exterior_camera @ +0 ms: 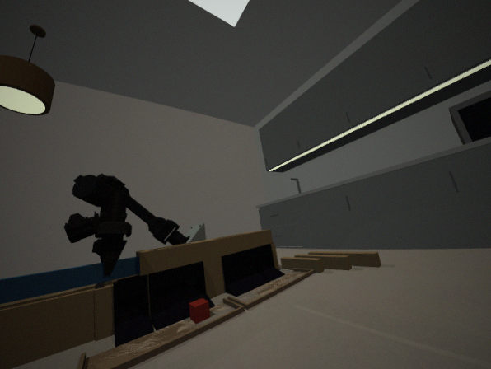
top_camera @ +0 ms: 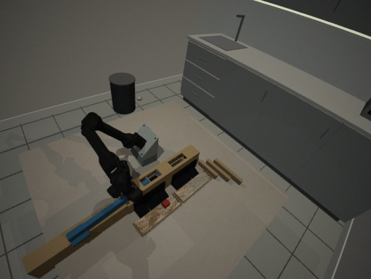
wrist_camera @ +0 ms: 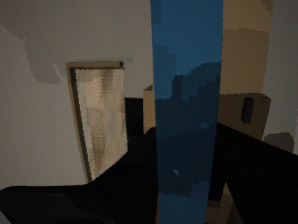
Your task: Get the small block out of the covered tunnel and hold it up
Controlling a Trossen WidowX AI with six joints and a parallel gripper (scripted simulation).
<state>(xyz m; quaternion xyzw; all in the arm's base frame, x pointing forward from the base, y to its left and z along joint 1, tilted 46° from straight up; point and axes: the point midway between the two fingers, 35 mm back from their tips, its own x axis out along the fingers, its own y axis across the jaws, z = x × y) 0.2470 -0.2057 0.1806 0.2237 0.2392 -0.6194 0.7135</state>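
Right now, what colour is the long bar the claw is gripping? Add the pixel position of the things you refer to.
Blue; the long bar (top_camera: 99,217) (exterior_camera: 53,277) (wrist_camera: 187,45) shows best in the wrist view.

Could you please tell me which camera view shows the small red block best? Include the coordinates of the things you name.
The exterior view: the red block (top_camera: 165,203) (exterior_camera: 199,310) appears larger there, with its front and top faces distinct. The top view shows it small, in the shallow tray (top_camera: 149,222) (exterior_camera: 136,349); the wrist view does not show it.

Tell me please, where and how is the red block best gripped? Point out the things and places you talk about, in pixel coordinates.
I would grip the red block (top_camera: 165,203) (exterior_camera: 199,310) by two opposite upright faces, coming straight down from above. It is a small cube with flat sides, sitting in the shallow tray (top_camera: 142,234) (exterior_camera: 165,350) with its top uncovered. The gripper (top_camera: 132,199) (exterior_camera: 108,275) would first need to release the blue handle (top_camera: 96,216) (exterior_camera: 70,273) (wrist_camera: 187,100).
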